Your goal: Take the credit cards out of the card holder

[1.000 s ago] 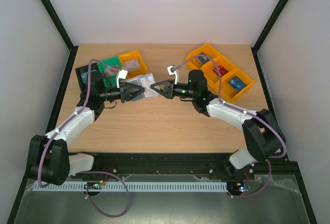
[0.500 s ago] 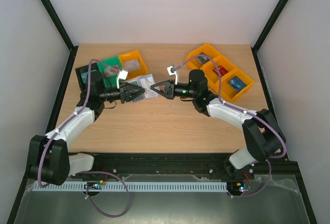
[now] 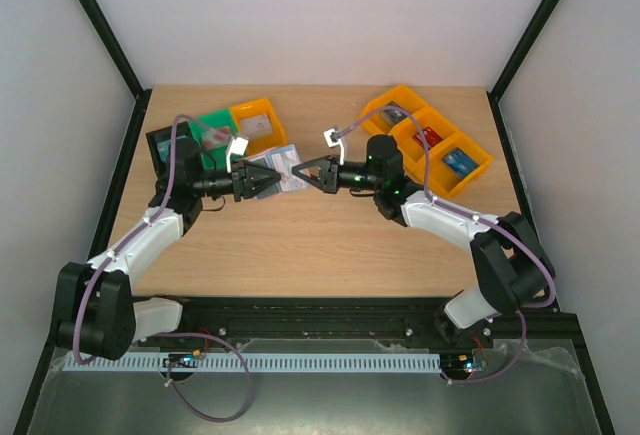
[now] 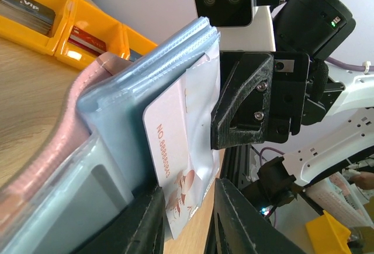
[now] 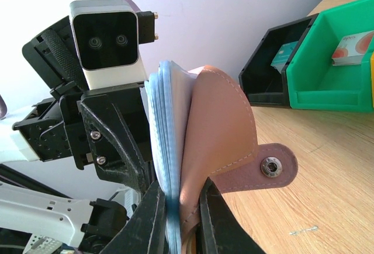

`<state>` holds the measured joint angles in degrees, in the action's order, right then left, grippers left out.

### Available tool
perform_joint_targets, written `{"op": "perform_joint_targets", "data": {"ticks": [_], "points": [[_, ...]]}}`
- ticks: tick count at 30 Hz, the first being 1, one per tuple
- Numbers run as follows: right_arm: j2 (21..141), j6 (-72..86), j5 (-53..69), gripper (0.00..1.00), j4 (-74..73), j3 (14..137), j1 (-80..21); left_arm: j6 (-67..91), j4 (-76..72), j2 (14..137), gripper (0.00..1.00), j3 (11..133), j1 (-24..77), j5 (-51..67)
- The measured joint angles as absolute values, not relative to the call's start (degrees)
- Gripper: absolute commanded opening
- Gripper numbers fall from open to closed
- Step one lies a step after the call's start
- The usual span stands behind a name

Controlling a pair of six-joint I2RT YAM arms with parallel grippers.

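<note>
The card holder is held up off the table between both grippers; it is tan-brown outside with light blue sleeves. My right gripper is shut on its cover and sleeves. A whitish credit card with red print sticks halfway out of a sleeve. It lies between the fingers of my left gripper, against one finger, with a gap to the other. The left gripper stands slightly open. Any other credit cards in the holder are hidden.
A row of orange bins with cards in them stands at the back right. A black bin, a green bin and an orange bin stand at the back left, close behind the left gripper.
</note>
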<state>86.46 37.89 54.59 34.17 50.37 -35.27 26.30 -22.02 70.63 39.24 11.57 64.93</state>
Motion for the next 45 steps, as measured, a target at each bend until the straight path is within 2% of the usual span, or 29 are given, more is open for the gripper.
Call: {"op": "perform_joint_targets", "data": {"ticks": [4,8,15,22,36,39,43,45], "points": [[86.5,36.7,53.7,0.02,34.2,50.4,-35.6,27.4,-22.8,70.9,0.15,39.2,11.6,64.8],[86.5,35.9,52.6,0.02,34.1,50.4,-35.8,27.9,-22.7,71.2,0.13,39.2,11.6,64.4],[87.4,36.5,52.2,0.02,35.7,50.6,-35.9,29.0,-22.7,71.3,0.14,39.2,11.5,64.4],[89.1,38.2,50.8,0.02,38.5,51.1,-35.9,33.8,-25.4,71.6,0.21,39.4,11.0,64.9],[90.7,42.0,48.3,0.02,43.2,51.9,-35.9,29.7,-18.3,72.1,0.23,44.8,10.5,62.9],[91.1,42.2,47.9,0.02,43.2,51.9,-36.1,29.0,-17.4,72.1,0.19,44.8,10.5,62.0],[91.6,42.2,46.9,0.02,43.5,51.9,-36.4,28.7,-16.5,72.1,0.05,44.7,10.3,60.6],[91.8,42.2,46.7,0.02,43.7,52.0,-36.5,28.7,-16.3,72.1,0.02,44.6,10.2,59.9]]}}
